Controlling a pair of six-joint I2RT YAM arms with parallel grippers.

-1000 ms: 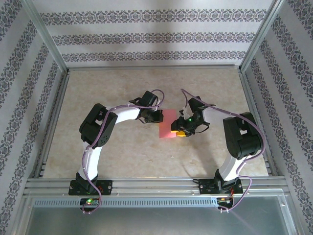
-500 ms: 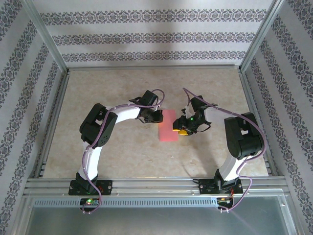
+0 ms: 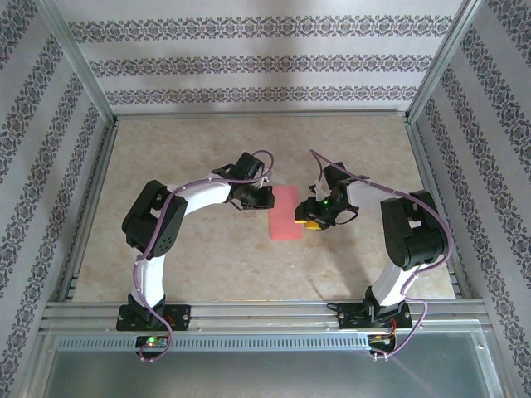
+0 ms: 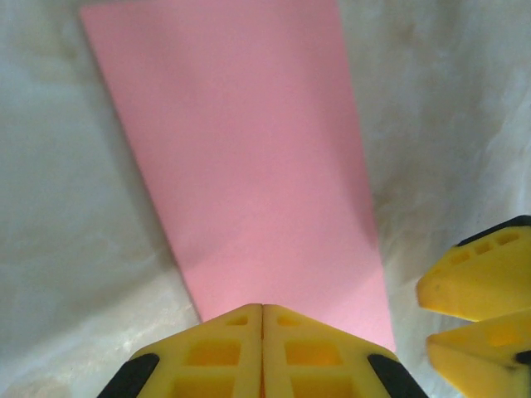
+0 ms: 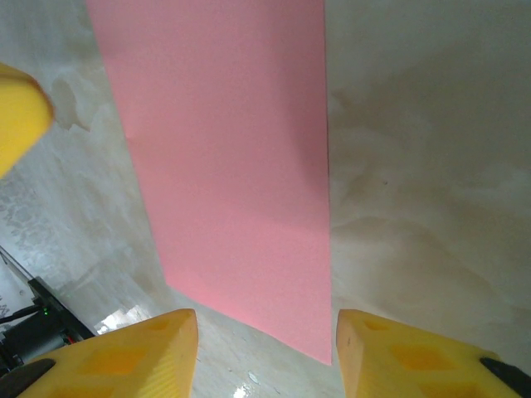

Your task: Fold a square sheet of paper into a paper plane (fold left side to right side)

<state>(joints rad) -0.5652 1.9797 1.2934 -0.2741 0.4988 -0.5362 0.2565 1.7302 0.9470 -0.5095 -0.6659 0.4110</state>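
The salmon-pink paper [image 3: 286, 212] lies flat on the table as a narrow upright rectangle, about half as wide as it is long. It also fills the middle of the left wrist view [image 4: 249, 166] and the right wrist view [image 5: 241, 174]. My left gripper [image 3: 262, 197] is shut, its yellow tips [image 4: 263, 308] together at the paper's left long edge, with nothing seen between them. My right gripper [image 3: 309, 218] stands open [image 5: 265, 344] at the paper's right edge, low over the table, its fingers apart either side of the near corner.
The beige marbled table [image 3: 207, 257] is bare around the paper. Aluminium frame rails [image 3: 265, 311] run along the near edge, and patterned walls close off the other sides. The right gripper's yellow fingers [image 4: 485, 278] show close beside the paper in the left wrist view.
The left arm's elbow has swung out to the left and lower, while its gripper stayed at the paper's left edge. The right gripper shifted slightly. The paper looks unchanged.
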